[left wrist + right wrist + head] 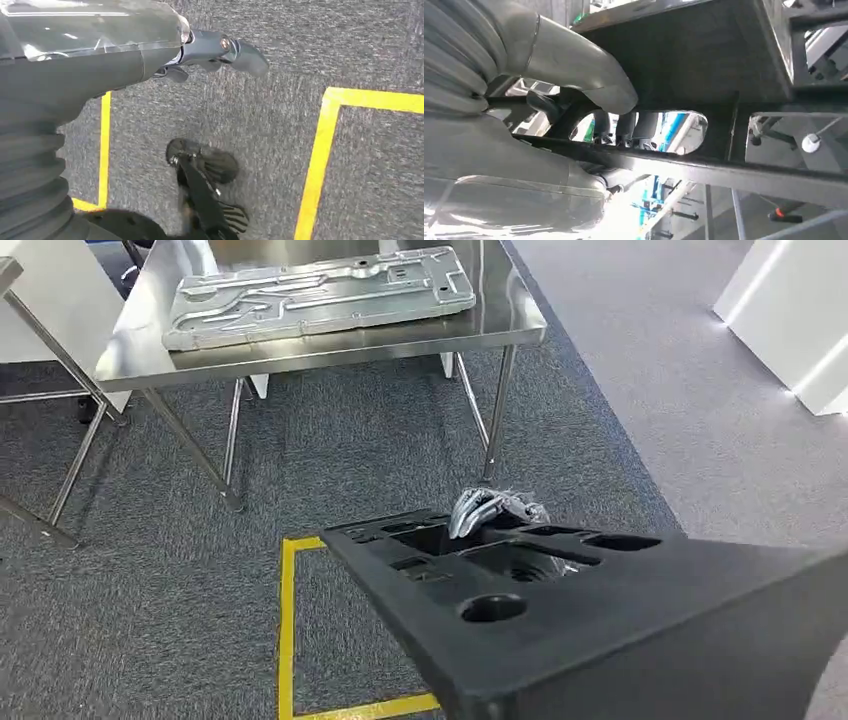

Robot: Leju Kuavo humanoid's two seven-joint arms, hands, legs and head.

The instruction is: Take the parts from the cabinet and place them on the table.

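Observation:
A large black moulded part [600, 610] with round and square recesses fills the lower right of the head view, close in front of me. My right hand [492, 510] grips its far edge, with the fingers hooked through an opening. In the right wrist view the dark fingers [626, 122] curl through a slot in the black part [704, 55] and the thumb lies on its face. My left hand [210, 55] hangs over the carpet with nothing in it. A flat silver ribbed plate [320, 295] lies on the steel table [300, 352] ahead.
Yellow tape [288, 630] marks a box on the grey carpet between me and the table. A second steel table [30, 300] stands at the left. A white unit [790, 310] stands at the far right beside a lighter floor strip.

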